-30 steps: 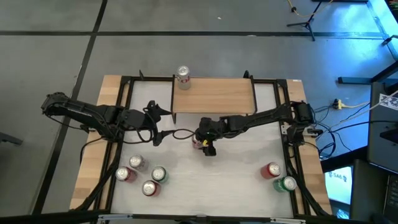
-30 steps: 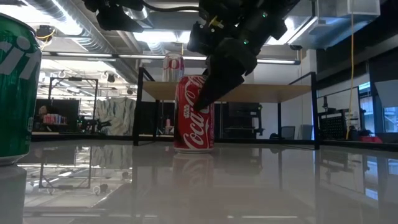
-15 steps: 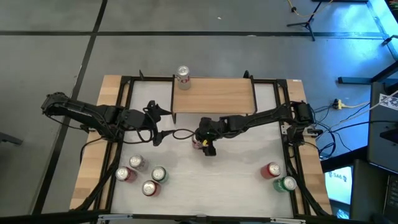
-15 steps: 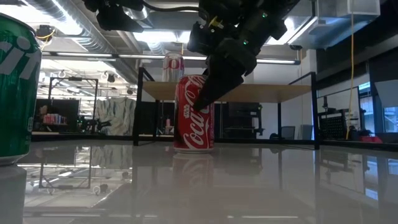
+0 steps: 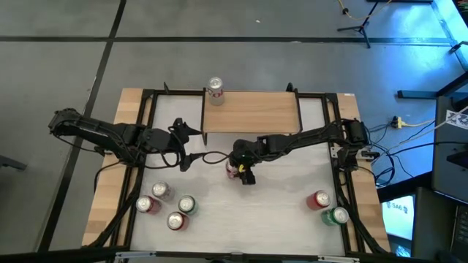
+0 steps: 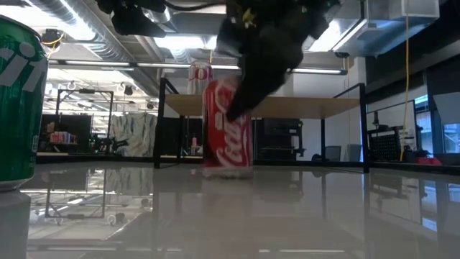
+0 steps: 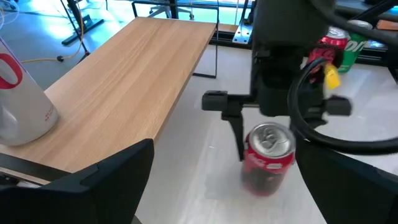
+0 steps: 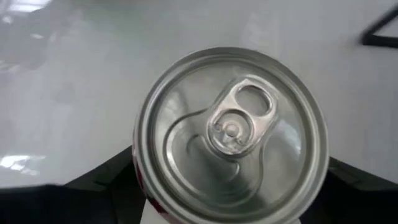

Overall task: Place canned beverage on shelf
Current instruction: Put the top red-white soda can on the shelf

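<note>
A red cola can (image 5: 232, 169) stands near the middle of the white table, seen from the side in the low view (image 6: 228, 129). My right gripper (image 5: 238, 171) reaches down over it from the table's right, a finger on each side of it. The can's silver top (image 8: 231, 162) fills the right wrist view. My left gripper (image 7: 217, 186) hovers open left of the can, pointing toward it. Behind, the wooden shelf (image 5: 252, 112) stands on black legs and carries a white-and-red can (image 5: 214, 88) upright at its far left corner. My right gripper pinches the red can's side wall just below the top rim (image 8: 144, 193) between its two fingers. One finger (image 7: 239, 134) lies against the side facing the shelf; the other is hidden by a cable. The fingers slant down from the table's right. The can leans slightly; whether its base is off the table does not show.
Several cans (image 5: 167, 206) stand in a cluster at the near left, and a red and a green can (image 5: 327, 207) at the near right. A green can (image 6: 18, 108) looms close to the low camera. Black frame rails (image 5: 150, 109) run along both sides of the table.
The red can, upright and sharp before, now shows blurred in the low view, shifted a little and leaning. My right gripper has tipped slightly around it without travelling. The left arm has kept still.
</note>
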